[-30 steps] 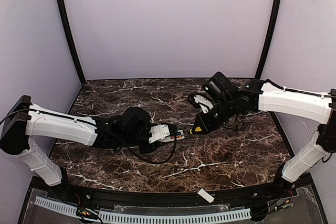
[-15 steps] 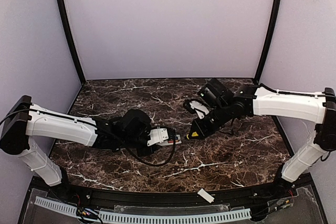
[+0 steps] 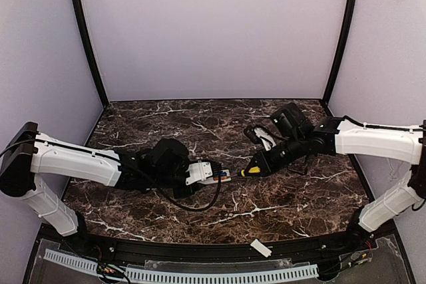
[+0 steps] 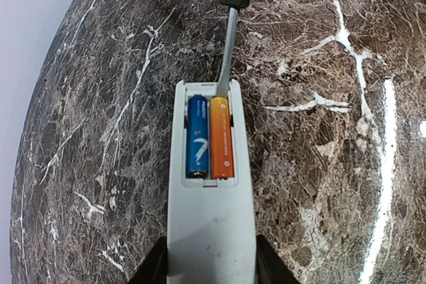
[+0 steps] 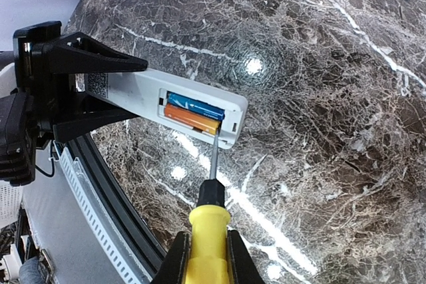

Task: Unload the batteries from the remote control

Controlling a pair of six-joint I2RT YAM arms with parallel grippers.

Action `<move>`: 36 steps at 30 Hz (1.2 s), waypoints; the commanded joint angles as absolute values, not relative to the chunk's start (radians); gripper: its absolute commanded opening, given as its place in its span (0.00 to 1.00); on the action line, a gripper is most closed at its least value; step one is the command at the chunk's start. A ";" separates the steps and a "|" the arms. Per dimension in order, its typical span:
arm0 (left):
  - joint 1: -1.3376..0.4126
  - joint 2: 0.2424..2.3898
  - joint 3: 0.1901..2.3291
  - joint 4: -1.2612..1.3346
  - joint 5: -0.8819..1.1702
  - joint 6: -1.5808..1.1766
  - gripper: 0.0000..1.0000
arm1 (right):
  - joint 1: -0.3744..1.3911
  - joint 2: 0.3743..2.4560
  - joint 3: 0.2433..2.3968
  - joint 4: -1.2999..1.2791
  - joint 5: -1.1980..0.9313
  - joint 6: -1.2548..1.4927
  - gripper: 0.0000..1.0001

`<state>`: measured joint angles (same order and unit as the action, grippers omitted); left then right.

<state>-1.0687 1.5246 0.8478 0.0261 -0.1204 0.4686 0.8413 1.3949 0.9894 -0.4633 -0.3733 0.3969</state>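
The white remote control [image 4: 210, 231] lies back up in my left gripper [image 4: 210, 265], which is shut on its sides. It also shows in the top view [image 3: 208, 171]. Its battery bay is open and holds the blue battery [image 4: 197, 136] and the orange battery [image 4: 221, 139] side by side. My right gripper [image 5: 208, 257] is shut on the yellow-handled screwdriver [image 5: 208, 231]. The metal tip touches the far end of the orange battery [image 5: 191, 118], next to the blue battery [image 5: 197, 106]. The screwdriver's shaft [image 4: 227, 51] enters the left wrist view from the top.
The dark marble table [image 3: 279, 197] lies under both arms. A small white cover plate [image 3: 261, 249] lies on the black front ledge. My right gripper [image 3: 265, 161] and left gripper [image 3: 200, 172] meet near the table's middle.
My right arm has lowered and levelled out, and the screwdriver tip now rests at the remote's open end. The left arm and the remote have hardly moved.
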 commanded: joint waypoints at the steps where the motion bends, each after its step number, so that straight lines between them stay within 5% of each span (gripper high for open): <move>1: -1.072 1.487 0.855 0.164 -0.086 0.472 0.00 | 0.869 1.375 0.995 -0.242 -0.637 0.397 0.00; 36: -1.074 1.510 0.879 0.143 -0.089 0.473 0.00 | 0.868 1.343 1.003 -0.160 -0.697 0.423 0.00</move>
<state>-1.0687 1.5158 0.8368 0.0196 -0.1246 0.4717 0.8310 1.3949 0.9737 -0.4271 -0.4145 0.4290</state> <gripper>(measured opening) 0.354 0.136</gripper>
